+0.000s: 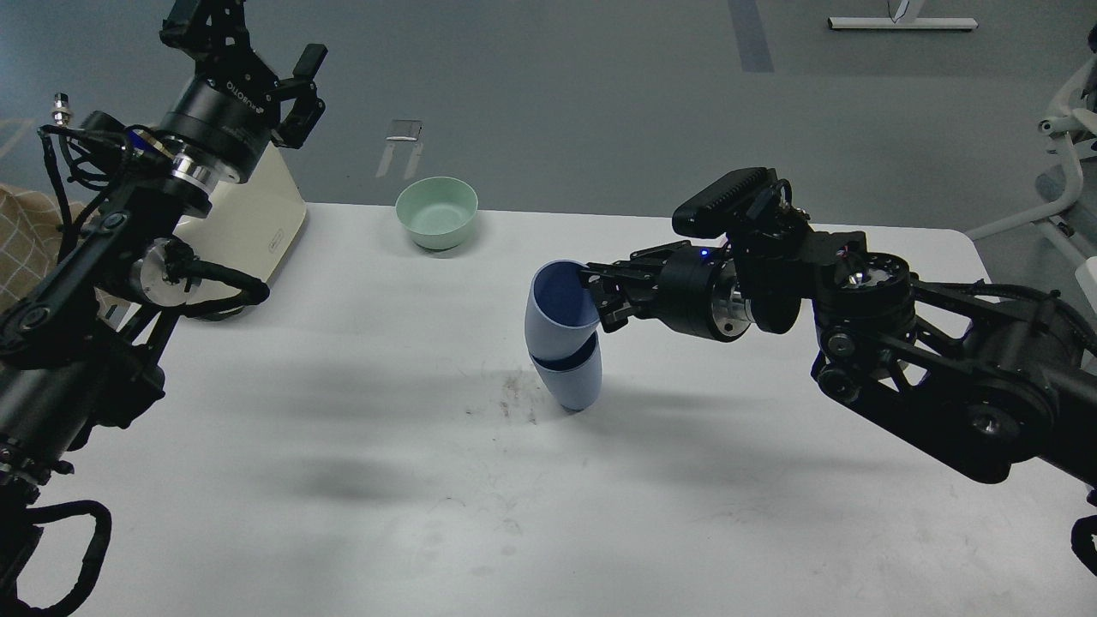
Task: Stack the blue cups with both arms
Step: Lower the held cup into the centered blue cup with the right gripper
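Near the table's (343, 531) middle, the right gripper (597, 296) pinched the rim of the upper cup (559, 310), tilted inside the lower cup (572, 381). The left gripper (296, 86) hung wide and empty above the far left corner. Letting go at this tilt might topple both cups.

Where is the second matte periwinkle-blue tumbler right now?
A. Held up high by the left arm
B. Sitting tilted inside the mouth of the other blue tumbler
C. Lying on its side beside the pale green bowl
B: the upper matte periwinkle-blue tumbler sits tilted in the lower blue tumbler, with the right arm's fingers at its rim.
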